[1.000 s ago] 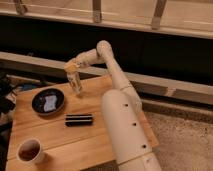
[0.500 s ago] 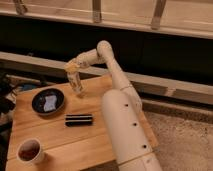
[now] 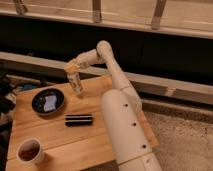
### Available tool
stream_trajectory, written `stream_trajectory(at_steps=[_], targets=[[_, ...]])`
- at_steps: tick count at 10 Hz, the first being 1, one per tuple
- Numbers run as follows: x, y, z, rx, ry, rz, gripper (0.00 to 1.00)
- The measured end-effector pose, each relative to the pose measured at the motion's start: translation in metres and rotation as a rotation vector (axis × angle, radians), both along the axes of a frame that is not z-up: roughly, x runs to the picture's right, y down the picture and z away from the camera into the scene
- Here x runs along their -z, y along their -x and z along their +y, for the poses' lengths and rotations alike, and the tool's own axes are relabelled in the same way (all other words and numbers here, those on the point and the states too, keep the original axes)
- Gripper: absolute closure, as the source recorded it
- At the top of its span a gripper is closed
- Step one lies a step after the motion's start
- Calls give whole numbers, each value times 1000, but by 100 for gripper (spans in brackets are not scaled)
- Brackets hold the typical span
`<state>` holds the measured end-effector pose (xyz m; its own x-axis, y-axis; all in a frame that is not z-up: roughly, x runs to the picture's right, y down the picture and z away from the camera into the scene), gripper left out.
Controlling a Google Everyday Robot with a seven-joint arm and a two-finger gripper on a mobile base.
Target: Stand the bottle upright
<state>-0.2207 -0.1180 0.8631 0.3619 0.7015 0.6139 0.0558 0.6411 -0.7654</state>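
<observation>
1. The gripper (image 3: 71,67) is hanging over the far part of the wooden table (image 3: 60,137), left of the arm (image 3: 111,70), which is reaching in from the right.
2. The bottle (image 3: 76,84) is standing directly below the gripper, its top end meeting the gripper and its bottom end resting on the tabletop.
3. The bottle is leaning a little, with its top tipping to the left and its base sitting further right and nearer.
4. The gripper is shut, but whether it is actually clasping the bottle, I cannot tell.
5. A dark plate (image 3: 36,105) is lying to the left of the bottle and slightly nearer, apart from it, carrying a pale item (image 3: 50,103).
6. A flat black bar (image 3: 79,119) is lying nearer than the bottle, well apart from it.
7. A white cup (image 3: 30,151) with reddish contents is sitting at the near left corner of the table, far from the gripper.
8. The robot's pale body (image 3: 125,125) is rising at the table's right side.
</observation>
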Motion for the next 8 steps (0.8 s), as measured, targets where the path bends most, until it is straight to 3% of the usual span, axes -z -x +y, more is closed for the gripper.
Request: stream_trajectory(at_steps=[8], targets=[[1, 0, 0, 6, -1, -6, 100]])
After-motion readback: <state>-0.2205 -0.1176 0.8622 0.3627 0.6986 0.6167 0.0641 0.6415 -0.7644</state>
